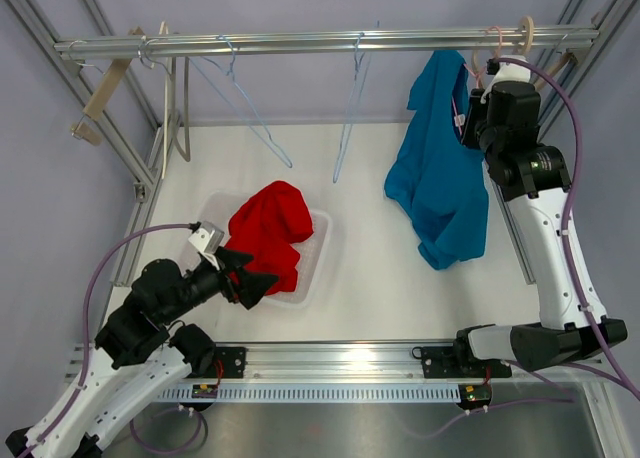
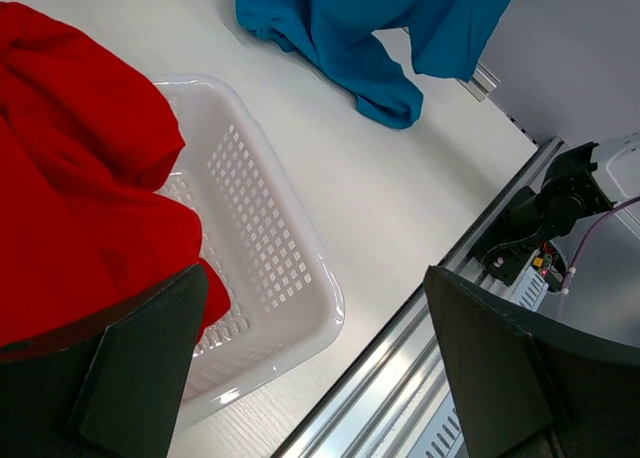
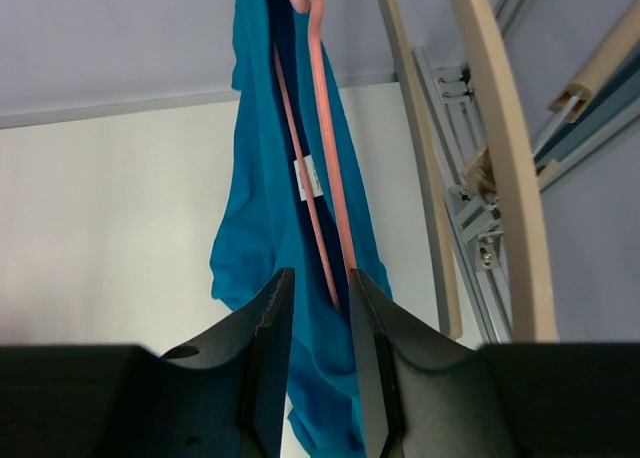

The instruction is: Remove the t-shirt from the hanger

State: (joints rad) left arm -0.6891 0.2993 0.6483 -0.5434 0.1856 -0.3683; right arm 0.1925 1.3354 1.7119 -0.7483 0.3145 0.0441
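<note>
The blue t-shirt hangs from a pink hanger on the rail at the back right, its lower end drooping to the table. My right gripper is raised beside the shirt's collar. In the right wrist view its jaws stand narrowly apart with the two pink hanger wires and blue cloth running down between them. The right finger touches the thicker wire and the left finger stands off. My left gripper is wide open and holds nothing, raised well above a basket. The shirt's hem shows far off.
A white perforated basket holds a red garment. Empty wire hangers and wooden hangers hang from the metal rail. More wooden hangers hang right of my right gripper.
</note>
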